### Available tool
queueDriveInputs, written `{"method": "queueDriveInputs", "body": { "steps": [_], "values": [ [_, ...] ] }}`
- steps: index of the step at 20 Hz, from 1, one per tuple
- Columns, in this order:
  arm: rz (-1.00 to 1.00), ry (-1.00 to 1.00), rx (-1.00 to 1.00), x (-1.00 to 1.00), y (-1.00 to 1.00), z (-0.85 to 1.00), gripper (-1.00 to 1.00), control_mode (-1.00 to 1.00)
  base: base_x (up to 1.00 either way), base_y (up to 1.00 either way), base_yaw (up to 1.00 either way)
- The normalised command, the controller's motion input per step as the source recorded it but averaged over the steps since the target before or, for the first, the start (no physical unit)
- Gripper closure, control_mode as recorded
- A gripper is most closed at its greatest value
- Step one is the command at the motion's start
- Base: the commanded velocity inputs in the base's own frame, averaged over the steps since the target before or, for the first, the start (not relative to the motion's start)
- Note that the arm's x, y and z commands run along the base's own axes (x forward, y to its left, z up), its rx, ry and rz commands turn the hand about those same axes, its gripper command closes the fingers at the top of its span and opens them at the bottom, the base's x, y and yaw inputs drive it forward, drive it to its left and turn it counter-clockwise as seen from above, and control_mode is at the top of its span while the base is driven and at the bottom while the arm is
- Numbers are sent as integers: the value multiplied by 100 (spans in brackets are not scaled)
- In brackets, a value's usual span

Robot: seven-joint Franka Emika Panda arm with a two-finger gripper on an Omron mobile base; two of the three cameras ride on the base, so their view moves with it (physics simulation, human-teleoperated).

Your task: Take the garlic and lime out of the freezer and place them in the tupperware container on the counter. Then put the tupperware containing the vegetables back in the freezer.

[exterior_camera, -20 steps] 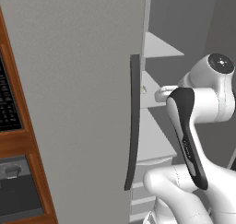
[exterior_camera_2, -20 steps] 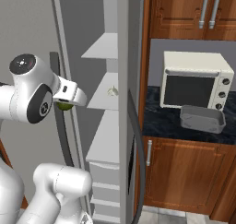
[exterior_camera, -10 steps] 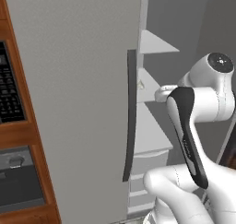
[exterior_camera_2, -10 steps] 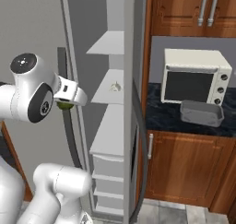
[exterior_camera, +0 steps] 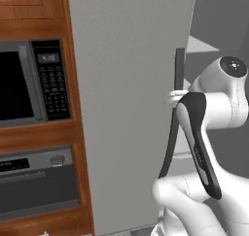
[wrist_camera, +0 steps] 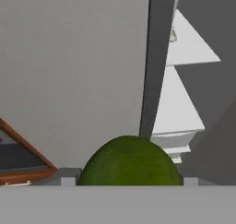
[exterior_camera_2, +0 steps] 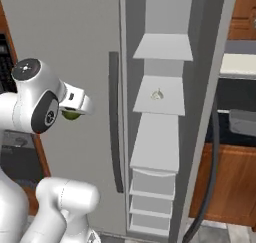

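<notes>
Lime [wrist_camera: 130, 161] was gripped in gripper [exterior_camera_2: 75, 112], outside open freezer [exterior_camera_2: 90, 47]. Garlic [exterior_camera_2: 157, 94] was seen on freezer shelf [exterior_camera_2: 160, 99].

Matt dimpled green lime [wrist_camera: 130, 161], smooth matt grey freezer [exterior_camera: 131, 84], glossy brown wooden cabinet [exterior_camera_2: 225, 187]

A black-fronted microwave [exterior_camera: 22, 82] with a keypad [exterior_camera: 52, 87] is sitting in brown wooden cabinetry [exterior_camera: 73, 133] at the far left, above a dark oven front [exterior_camera: 36, 181]. To the right, a brown cabinet door [exterior_camera_2: 227, 184] is showing under the dark tabletop [exterior_camera_2: 235, 134], and pale grey floor tiles [exterior_camera_2: 235, 233] are lying at its foot. Even, flat light is falling over everything.
</notes>
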Motion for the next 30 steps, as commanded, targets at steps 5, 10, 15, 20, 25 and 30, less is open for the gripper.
{"method": "queueDriveInputs", "body": {
  "steps": [5,10,15,20,25,30],
  "values": [
    [0,0,0,0,0,0,100,100,-99,-13,-7],
    [0,0,0,0,0,0,100,100,-74,-68,0],
    [0,0,0,0,0,0,100,100,-4,-82,0],
    [0,0,0,0,0,0,100,100,-15,-96,0],
    [0,0,0,0,0,0,100,100,-4,-97,0],
    [0,0,0,0,0,0,100,100,30,-98,0]
  ]
}}
